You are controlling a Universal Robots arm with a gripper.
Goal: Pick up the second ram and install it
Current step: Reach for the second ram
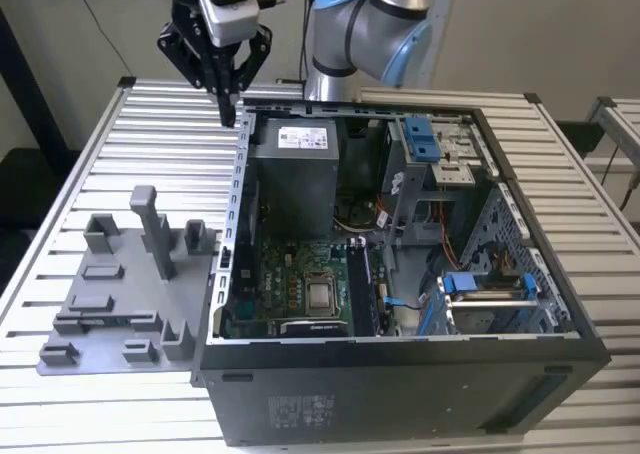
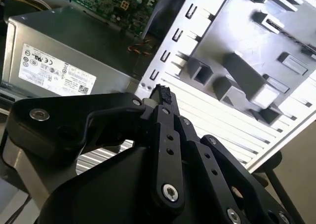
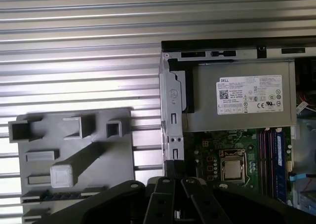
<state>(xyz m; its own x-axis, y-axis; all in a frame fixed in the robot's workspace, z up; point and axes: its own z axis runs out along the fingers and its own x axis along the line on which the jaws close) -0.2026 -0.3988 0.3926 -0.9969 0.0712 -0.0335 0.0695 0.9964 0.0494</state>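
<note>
Pincer (image 1: 230,112) fingers together, nothing in them, hanging over the table (image 1: 120,144) just outside the case (image 1: 400,384) corner. Ram (image 1: 363,286) looks stood in its slot beside the processor (image 1: 321,296). You can't confirm it's latched; if half-seated, it could pop loose.

open computer case (image 1: 400,404) took up the centre and lower right of the exterior view. inside, grey power supply (image 1: 295,174) sat upper left, with green motherboard (image 1: 285,284) below it and a square processor socket (image 1: 322,296) on the board. blue clips (image 1: 424,139) sat upper right. grey holder plate (image 1: 100,304) with upright blocks lay just beside the case, lower left, on slatted metal table (image 1: 90,154).
</note>
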